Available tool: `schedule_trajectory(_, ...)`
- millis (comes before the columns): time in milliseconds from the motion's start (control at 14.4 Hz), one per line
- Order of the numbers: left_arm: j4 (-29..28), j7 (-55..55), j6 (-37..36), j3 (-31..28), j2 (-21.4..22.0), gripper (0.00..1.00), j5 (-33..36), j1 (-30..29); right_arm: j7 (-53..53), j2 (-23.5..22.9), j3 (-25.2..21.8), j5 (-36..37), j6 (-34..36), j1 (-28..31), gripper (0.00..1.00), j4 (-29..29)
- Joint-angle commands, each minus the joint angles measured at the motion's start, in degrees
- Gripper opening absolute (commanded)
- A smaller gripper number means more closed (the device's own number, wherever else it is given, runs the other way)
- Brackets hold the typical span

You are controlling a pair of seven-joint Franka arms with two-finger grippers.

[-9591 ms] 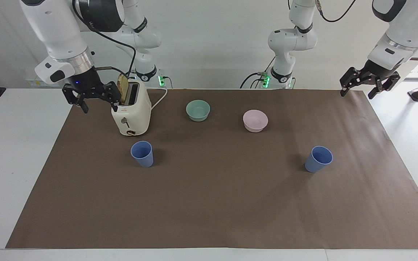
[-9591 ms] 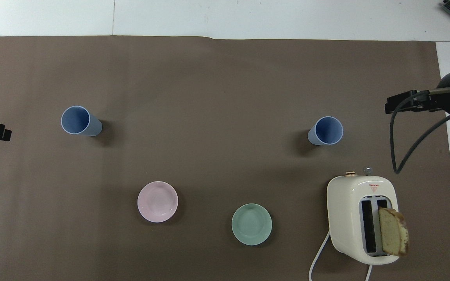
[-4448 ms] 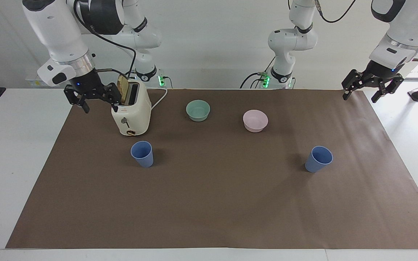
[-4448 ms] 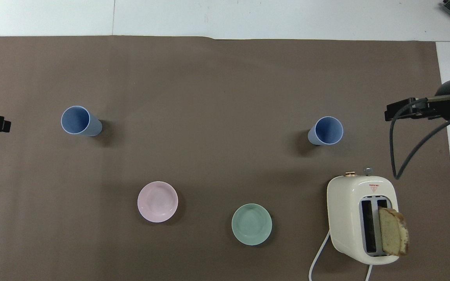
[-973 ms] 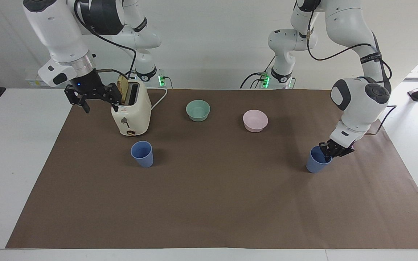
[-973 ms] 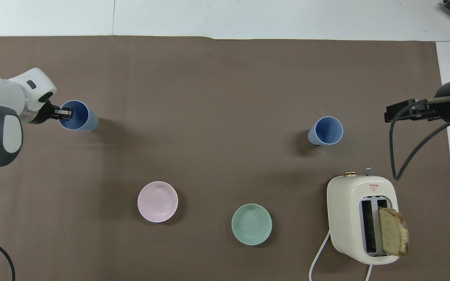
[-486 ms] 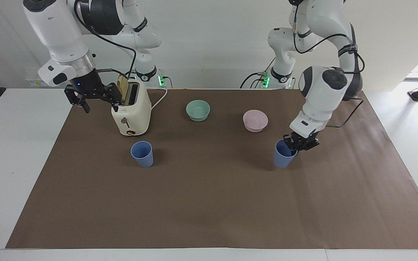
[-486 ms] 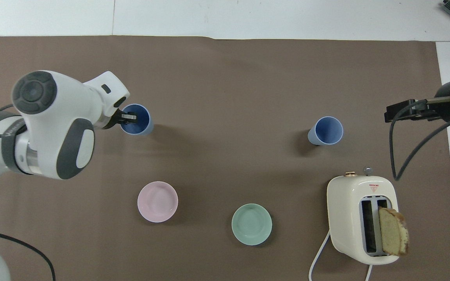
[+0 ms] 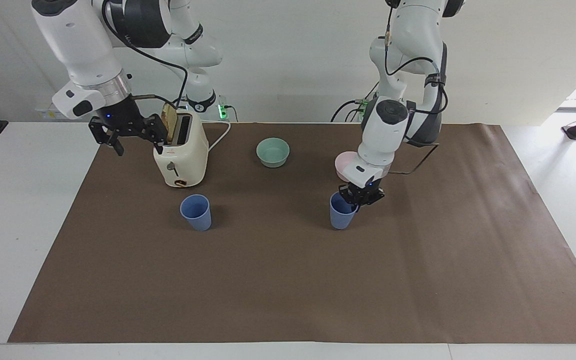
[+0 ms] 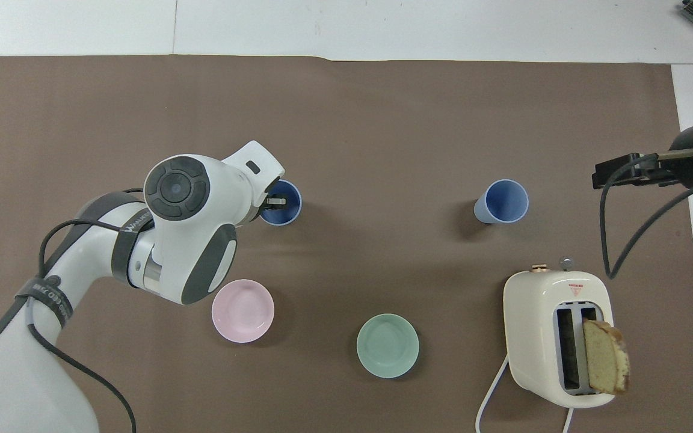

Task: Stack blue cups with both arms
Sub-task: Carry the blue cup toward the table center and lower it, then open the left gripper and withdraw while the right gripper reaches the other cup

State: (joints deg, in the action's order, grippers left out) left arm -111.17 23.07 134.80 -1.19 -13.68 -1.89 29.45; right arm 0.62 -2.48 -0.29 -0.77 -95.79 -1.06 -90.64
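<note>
We see the left tool (image 9: 359, 196) clenched on the rim of one cup (image 9: 341, 213), arm bent low over mid-desk. The second cup (image 9: 196, 212) stands by the toaster (image 9: 180, 155), which holds one bread slice (image 10: 605, 356). The right tool (image 9: 129, 131) waits released. Two cups and two bowls, all empty.

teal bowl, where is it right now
The teal bowl sits on the brown mat between the toaster and the pink bowl.
</note>
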Motion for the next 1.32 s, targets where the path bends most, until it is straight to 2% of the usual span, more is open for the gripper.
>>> schedule_trajectory(0, -0.80, 5.38, 3.35, -1.10, -0.99, 0.00, 0.13, 4.37, 1.58, 2.13, 0.11, -0.90, -0.80, 0.62, 1.00, -2.70)
schedule_trajectory(208, -0.72, 8.75, 3.90, -1.10, -2.05, 0.00, 0.13, 5.61, 1.58, 2.21, -0.06, -0.90, -0.71, 0.71, 1.00, -2.97)
schedule_trajectory(278, -0.46, 8.66, 3.63, -1.10, -2.05, 0.14, 0.13, 5.62, 1.58, 2.21, -0.07, -0.90, -0.71, 0.71, 1.00, -2.97)
schedule_trajectory(347, -0.28, 8.49, 3.54, -1.10, -2.05, 0.49, 0.13, 5.53, 1.49, 2.21, -0.07, -0.90, -0.80, 0.71, 1.00, -2.97)
schedule_trajectory(417, -0.19, 8.31, 3.54, -1.10, -1.97, 0.65, 0.13, 5.44, 1.49, 2.21, -0.07, -0.90, -0.80, 0.71, 1.00, -2.97)
schedule_trajectory(556, -0.01, 8.13, 3.28, -1.18, -1.27, 0.86, 0.13, 4.92, 1.32, 2.21, -0.15, -0.90, -0.80, 0.71, 1.00, -2.88)
schedule_trajectory(625, 0.16, 7.78, 2.06, -1.36, -0.31, 0.90, 0.13, 4.48, 1.40, 2.21, -0.24, -0.90, -0.54, 0.71, 1.00, -2.88)
schedule_trajectory(695, 0.60, 7.69, 0.31, -1.36, 0.57, 1.00, 0.13, 3.87, 1.23, 2.21, -0.33, -0.90, -0.45, 0.71, 1.00, -2.88)
schedule_trajectory(764, 0.95, 7.61, -1.45, -1.53, 1.10, 1.00, 0.22, 3.08, 1.05, 2.30, -0.42, -0.90, -0.28, 0.71, 1.00, -2.97)
schedule_trajectory(1042, 1.13, 3.49, -9.80, -1.97, 7.68, 1.00, 0.22, 0.09, 0.97, 2.57, -0.50, -0.90, -1.06, 2.03, 1.00, -5.33)
schedule_trajectory(1251, 2.09, -5.63, -18.32, -1.97, 13.49, 1.00, 0.31, -4.83, 0.88, 1.78, -0.50, -0.90, -2.37, 2.03, 1.00, -7.09)
